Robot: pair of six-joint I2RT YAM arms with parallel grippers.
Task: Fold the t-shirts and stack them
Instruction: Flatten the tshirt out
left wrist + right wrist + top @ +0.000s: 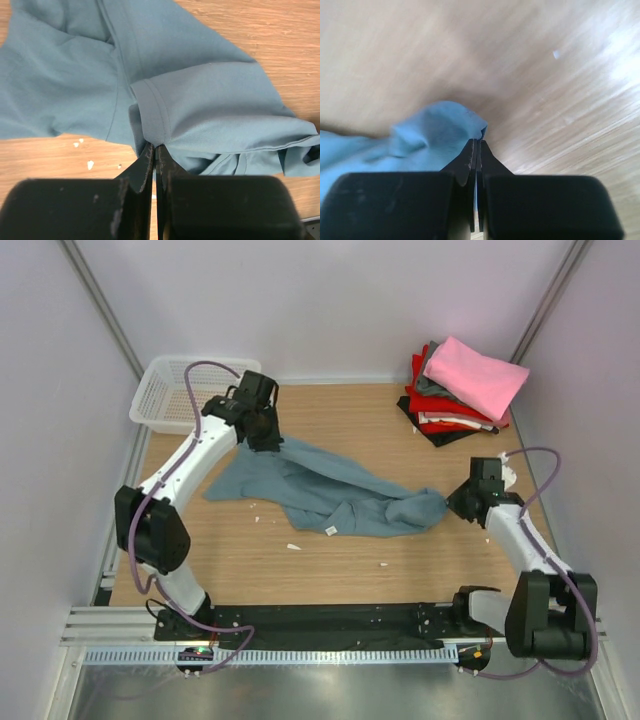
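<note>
A crumpled teal-blue t-shirt [330, 490] lies stretched across the middle of the wooden table. My left gripper [263, 438] is shut on its far left part; in the left wrist view the fingertips [148, 152] pinch a hemmed sleeve edge of the shirt [200, 100]. At the shirt's right end my right gripper [452, 504] is shut on the cloth, and the right wrist view shows a fold of the blue fabric [430, 135] clamped at the closed tips [471, 150]. Folded t-shirts [450, 410] are stacked at the back right, a pink one [478, 375] on top.
A white lattice basket [165, 390] stands at the back left corner, just behind the left arm. Small white scraps [293, 546] dot the table [330, 570] in front of the shirt. Walls close in on the left, right and back.
</note>
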